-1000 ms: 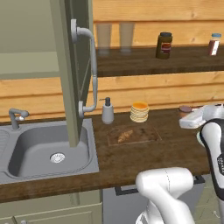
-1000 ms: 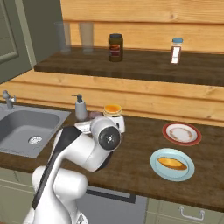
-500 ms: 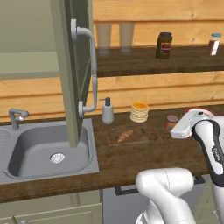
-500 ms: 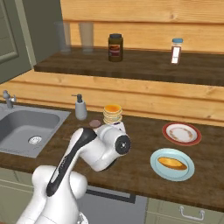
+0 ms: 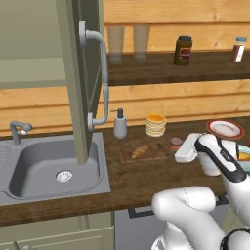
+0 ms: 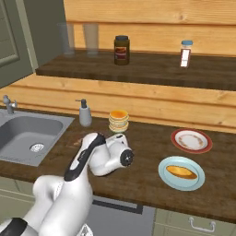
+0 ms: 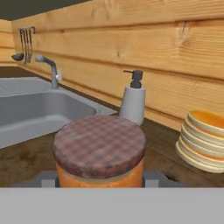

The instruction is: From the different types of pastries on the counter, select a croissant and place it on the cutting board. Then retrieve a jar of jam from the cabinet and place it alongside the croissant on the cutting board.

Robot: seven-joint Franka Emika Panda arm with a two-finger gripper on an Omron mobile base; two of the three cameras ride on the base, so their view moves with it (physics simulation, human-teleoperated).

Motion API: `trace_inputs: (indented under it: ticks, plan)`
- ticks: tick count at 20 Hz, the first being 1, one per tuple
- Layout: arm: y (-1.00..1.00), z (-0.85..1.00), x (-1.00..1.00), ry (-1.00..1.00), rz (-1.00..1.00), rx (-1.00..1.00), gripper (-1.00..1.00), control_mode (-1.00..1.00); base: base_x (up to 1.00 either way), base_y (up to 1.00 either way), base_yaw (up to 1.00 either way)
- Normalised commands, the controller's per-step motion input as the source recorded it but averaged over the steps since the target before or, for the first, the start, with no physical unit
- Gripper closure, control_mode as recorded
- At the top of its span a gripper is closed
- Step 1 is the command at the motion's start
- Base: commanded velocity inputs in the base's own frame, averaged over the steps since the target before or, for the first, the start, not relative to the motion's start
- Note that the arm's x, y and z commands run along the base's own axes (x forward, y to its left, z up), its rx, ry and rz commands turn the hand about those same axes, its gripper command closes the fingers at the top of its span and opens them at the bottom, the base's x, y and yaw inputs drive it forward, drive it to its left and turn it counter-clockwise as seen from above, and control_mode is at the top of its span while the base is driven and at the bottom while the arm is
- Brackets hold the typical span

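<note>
The croissant (image 5: 140,152) lies on the dark cutting board (image 5: 155,146) on the counter (image 5: 136,180), in front of the soap dispenser. My gripper (image 5: 177,149) is at the board's right end, shut on the jar of jam (image 5: 176,143). In the hand view the orange jar of jam (image 7: 99,151) with its plaid lid sits between the fingertips, gripper (image 7: 99,177) low over the wood. I cannot tell whether the jar touches the board. The cabinet (image 5: 78,78) door stands open at the left.
A sink (image 5: 53,166) with a faucet lies left of the board. A soap dispenser (image 5: 120,124) and a stack of bowls stand behind it. A red-rimmed plate (image 6: 191,140) and a blue plate with a pastry (image 6: 182,172) sit right. A dark jar (image 5: 183,50) and shaker (image 5: 239,49) stand on the shelf.
The arm has swung left and down from beside the red-rimmed plate, bringing the jar of jam to the right end of the cutting board. The croissant has not moved.
</note>
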Motion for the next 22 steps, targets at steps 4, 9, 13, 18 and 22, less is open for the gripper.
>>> trace_inputs:
  ticks: [4,9,13,18,22]
  plan:
    - [0.00,-0.28,0.53,0.00,0.10,0.00,1.00,-1.00,0.00,0.00,0.00]
    - [-0.09,-0.20,0.53,0.00,0.11,0.00,1.00,-1.00,0.00,0.00,0.00]
    - [-0.18,-0.37,0.46,0.00,0.12,0.02,1.00,-1.00,0.00,0.00,0.00]
    - [-0.06,-0.36,0.44,0.00,0.09,0.02,1.00,-1.00,0.00,0.00,0.00]
    - [0.00,-0.39,0.40,0.00,0.07,0.02,1.00,-1.00,0.00,0.00,0.00]
